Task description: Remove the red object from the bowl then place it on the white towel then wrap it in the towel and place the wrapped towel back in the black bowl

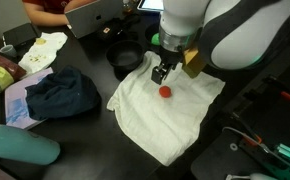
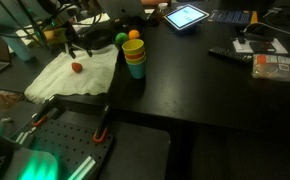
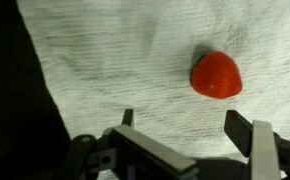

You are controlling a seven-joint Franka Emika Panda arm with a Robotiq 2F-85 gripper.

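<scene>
A small red object (image 1: 165, 92) lies on the white towel (image 1: 155, 115), spread flat on the dark table; it also shows in the other exterior view (image 2: 76, 68) and in the wrist view (image 3: 217, 75). The black bowl (image 1: 125, 62) stands just beyond the towel's far edge. My gripper (image 1: 161, 73) hovers just above the towel beside the red object, open and empty. In the wrist view its fingers (image 3: 180, 125) are spread over bare towel (image 3: 115, 60), with the red object a little ahead of them.
A dark blue cloth (image 1: 63, 95) lies on the table beside the towel. A stack of coloured cups (image 2: 134, 55) with an orange ball stands near the towel. A laptop (image 1: 93, 15) and a person sit behind the bowl. A tablet (image 2: 185, 16) lies further off.
</scene>
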